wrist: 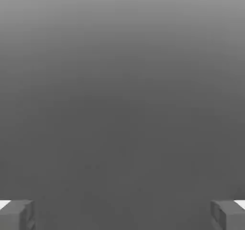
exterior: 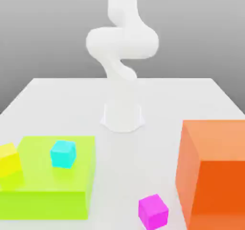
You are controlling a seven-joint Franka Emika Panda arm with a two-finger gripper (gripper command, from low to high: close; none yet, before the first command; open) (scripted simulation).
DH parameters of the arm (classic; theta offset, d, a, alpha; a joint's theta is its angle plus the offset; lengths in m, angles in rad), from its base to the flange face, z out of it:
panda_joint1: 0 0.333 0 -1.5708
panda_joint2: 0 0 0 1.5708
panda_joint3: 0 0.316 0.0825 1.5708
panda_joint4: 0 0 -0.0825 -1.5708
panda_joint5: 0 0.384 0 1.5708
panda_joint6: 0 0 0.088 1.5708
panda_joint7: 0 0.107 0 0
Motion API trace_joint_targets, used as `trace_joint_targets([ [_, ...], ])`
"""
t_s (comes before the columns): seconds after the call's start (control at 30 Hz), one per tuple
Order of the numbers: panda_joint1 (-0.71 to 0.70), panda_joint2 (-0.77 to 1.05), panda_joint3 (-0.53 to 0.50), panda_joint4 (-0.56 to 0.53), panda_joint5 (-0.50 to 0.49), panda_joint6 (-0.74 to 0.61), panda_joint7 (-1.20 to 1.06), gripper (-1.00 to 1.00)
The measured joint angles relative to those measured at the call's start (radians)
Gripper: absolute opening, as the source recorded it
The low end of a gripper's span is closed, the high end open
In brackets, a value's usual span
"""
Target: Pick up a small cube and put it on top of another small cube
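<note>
A white robot arm (exterior: 122,47) is standing at the far middle of a pale table (exterior: 72,95), coiled upright above its round base. In the hand view, the gripper (wrist: 122,214) is showing two grey fingertips (wrist: 16,214) set far apart at opposite edges, so the jaws are standing spread wide with nothing between them and only grey background beyond. The small magenta cube (exterior: 153,211) is lying alone on the table near the front edge, between a wide flat lime-green block (exterior: 48,176) on the exterior view's left and a huge orange block (exterior: 215,171) on its right. The small yellow cube (exterior: 9,159) is resting on the green block at its left end, with a small cyan cube (exterior: 63,153) sitting apart from it on the same block. Judging from this, the reach toward the magenta cube is not yet begun. Doing it well probably means descending from straight above, keeping clear of the tall orange block close beside it, and squaring the fingers to the cube's flat faces before closing.
</note>
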Motion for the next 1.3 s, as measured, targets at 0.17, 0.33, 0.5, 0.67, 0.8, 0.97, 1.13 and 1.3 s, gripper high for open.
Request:
trace_joint_targets([
  [0.17, 0.152, 0.136, 0.013, -0.035, 0.054, 0.049, -0.165, 0.00],
  [0.33, 0.282, 0.294, 0.028, -0.114, 0.082, 0.139, -0.399, 0.00],
  [0.5, 0.401, 0.453, 0.059, -0.196, 0.095, 0.234, -0.626, 0.00],
  [0.67, 0.499, 0.612, 0.112, -0.278, 0.082, 0.331, -0.834, 0.00],
  [0.8, 0.576, 0.740, 0.163, -0.345, 0.029, 0.411, -0.971, 0.00],
  [0.97, 0.644, 0.873, 0.177, -0.442, -0.113, 0.520, -1.082, 0.00],
  [1.13, 0.696, 1.009, 0.109, -0.455, -0.233, 0.664, -1.034, 0.00],
  [1.3, 0.744, 1.101, 0.052, -0.438, -0.273, 0.739, -1.003, -1.00],
])
